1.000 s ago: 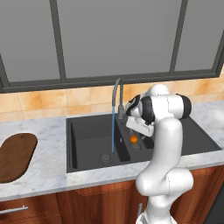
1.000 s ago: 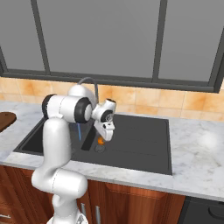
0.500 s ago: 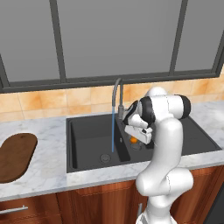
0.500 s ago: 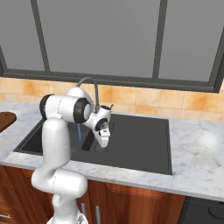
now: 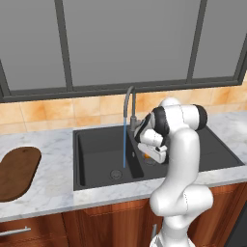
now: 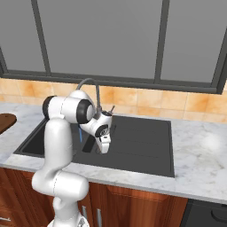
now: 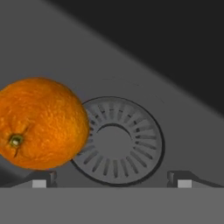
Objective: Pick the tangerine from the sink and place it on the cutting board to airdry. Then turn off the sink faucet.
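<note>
Gripper low in the sink, jaws spread, tangerine just above its left fingertip.

In the hand view the two fingertips stand wide apart at the bottom with nothing between them; the tangerine lies on the basin floor beside the round drain, overlapping its left rim and sitting over the left tip rather than in the gap. From the left base view the arm bends down into the basin right of the divider, and a sliver of orange shows at the gripper. The sink faucet rises behind the sink with a thin blue stream falling into the large basin. The cutting board lies on the marble surface well to the left, apart from the sink.
</note>
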Tool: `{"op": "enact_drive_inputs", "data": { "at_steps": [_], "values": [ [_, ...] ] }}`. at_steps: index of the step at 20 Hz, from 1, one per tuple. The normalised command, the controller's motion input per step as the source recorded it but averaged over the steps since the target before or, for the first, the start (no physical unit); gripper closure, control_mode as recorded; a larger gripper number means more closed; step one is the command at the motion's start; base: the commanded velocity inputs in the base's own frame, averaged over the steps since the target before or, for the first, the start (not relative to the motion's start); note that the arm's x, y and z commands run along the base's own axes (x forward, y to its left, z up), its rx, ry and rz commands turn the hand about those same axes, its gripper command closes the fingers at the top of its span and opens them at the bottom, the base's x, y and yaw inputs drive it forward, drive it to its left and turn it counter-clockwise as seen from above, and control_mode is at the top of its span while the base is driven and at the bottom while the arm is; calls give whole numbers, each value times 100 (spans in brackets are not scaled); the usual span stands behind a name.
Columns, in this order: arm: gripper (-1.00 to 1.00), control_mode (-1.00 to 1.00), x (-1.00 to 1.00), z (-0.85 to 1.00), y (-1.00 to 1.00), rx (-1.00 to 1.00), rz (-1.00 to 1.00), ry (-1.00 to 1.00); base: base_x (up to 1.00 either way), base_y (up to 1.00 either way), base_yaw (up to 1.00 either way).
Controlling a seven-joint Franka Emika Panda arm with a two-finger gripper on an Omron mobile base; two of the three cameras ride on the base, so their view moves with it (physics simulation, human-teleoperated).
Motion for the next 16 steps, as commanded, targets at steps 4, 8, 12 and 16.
{"op": "enact_drive_inputs", "data": {
  "at_steps": [4, 8, 12, 16],
  "values": [
    [-100, -100, 11, 0, 0, 0, -3, 0, 0, 0, 0],
    [-100, -100, 19, 0, -1, 0, -2, 0, 0, 0, 0],
    [-100, -100, 24, 0, -5, 0, -1, 0, 0, 0, 0],
    [-100, -100, 51, 0, -5, 1, -3, 0, 0, 0, 0]
  ]
}}
